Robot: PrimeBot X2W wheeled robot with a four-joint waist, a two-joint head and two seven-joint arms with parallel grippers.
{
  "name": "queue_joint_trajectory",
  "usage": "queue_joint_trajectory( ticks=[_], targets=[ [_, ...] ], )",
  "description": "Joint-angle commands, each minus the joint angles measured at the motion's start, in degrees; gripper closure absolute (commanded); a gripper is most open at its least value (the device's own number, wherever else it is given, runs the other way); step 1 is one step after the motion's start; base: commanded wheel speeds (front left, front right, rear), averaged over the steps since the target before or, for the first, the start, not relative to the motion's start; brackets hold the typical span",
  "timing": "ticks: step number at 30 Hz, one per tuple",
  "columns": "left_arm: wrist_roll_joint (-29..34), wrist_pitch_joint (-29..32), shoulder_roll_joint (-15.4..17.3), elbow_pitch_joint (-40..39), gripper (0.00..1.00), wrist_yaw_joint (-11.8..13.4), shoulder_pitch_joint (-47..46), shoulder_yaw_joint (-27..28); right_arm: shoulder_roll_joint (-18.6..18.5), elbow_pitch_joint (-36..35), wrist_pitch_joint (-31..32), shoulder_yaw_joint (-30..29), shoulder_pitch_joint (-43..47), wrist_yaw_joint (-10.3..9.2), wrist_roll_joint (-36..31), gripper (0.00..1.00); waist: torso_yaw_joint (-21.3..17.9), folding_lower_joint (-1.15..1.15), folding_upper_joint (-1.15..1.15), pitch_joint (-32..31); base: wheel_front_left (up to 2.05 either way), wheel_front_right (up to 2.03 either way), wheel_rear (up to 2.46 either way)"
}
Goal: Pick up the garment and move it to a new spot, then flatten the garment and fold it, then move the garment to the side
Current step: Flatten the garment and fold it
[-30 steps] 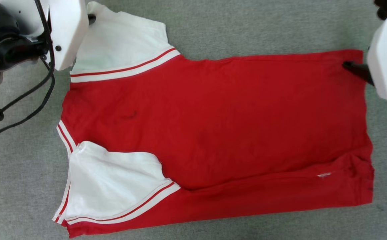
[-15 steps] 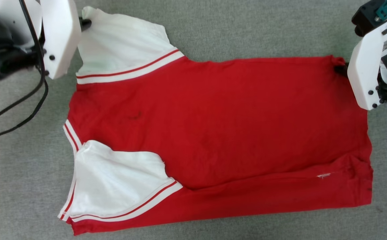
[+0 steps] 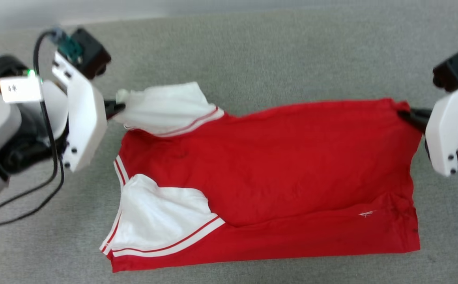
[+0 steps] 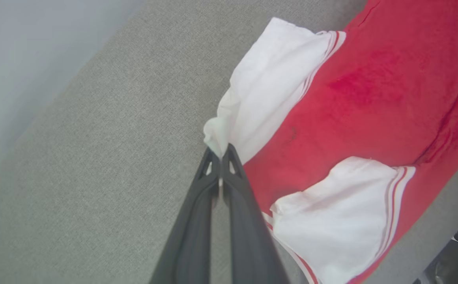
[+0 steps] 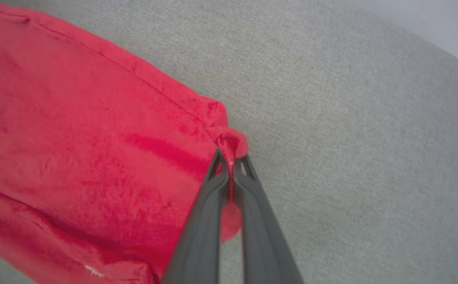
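1 garment (image 3: 276, 157); L fingers (image 4: 238, 197) clamped on 1 white sleeve (image 4: 268, 79), R fingers (image 5: 252, 205) on hem corner (image 5: 230, 140)

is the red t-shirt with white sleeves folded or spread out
Partly folded: the red T-shirt with white sleeves has its near sleeve and side turned in over the body; the rest is spread open.

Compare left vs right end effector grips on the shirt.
The left end effector pinches the white sleeve; the right end effector pinches the red hem corner. The sleeve bunches wide at the grip; the hem corner puckers into a small nub. Shared: both shut on the garment.
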Motion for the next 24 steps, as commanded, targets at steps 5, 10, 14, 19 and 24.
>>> queue_joint_trajectory(
  ticks=[5, 10, 14, 19, 24],
  targets=[
    [-0.85, -2.40, 2.77, -4.95, 1.00, 1.87, 7.12, -1.46, -2.69, -2.68, -3.00, 0.76, 6.96, -0.04, 0.86, 1.00, 1.19, 0.00, 0.00, -5.79, 0.00, 0.00, 0.00],
    [-1.65, -4.69, 5.47, -9.78, 1.00, 4.43, 14.52, -2.55, -4.21, -4.98, -4.96, 0.22, 13.75, -0.04, 1.41, 1.00, 1.49, 0.00, 0.00, -8.21, 0.00, 0.00, 0.00],
    [-2.06, -6.29, 6.41, -11.64, 1.00, 6.42, 20.58, -3.29, -4.58, -6.33, -6.31, -0.88, 19.25, -0.04, 2.02, 1.00, 1.74, 0.00, 0.00, -8.69, 0.00, 0.00, 0.00],
    [-1.54, -8.41, 5.65, -11.00, 1.00, 7.94, 26.70, -3.70, -3.95, -6.28, -6.86, -2.12, 24.97, -0.04, 1.71, 1.00, 1.54, 0.00, 0.00, -7.94, 0.00, 0.00, 0.00],
    [-2.77, -10.64, 3.10, -8.10, 1.00, 8.73, 31.12, -3.79, -1.22, -3.85, -7.50, -2.16, 27.40, -0.04, -0.05, 1.00, 1.04, 0.00, 0.00, -6.61, 0.00, 0.00, 0.00]
  ],
)
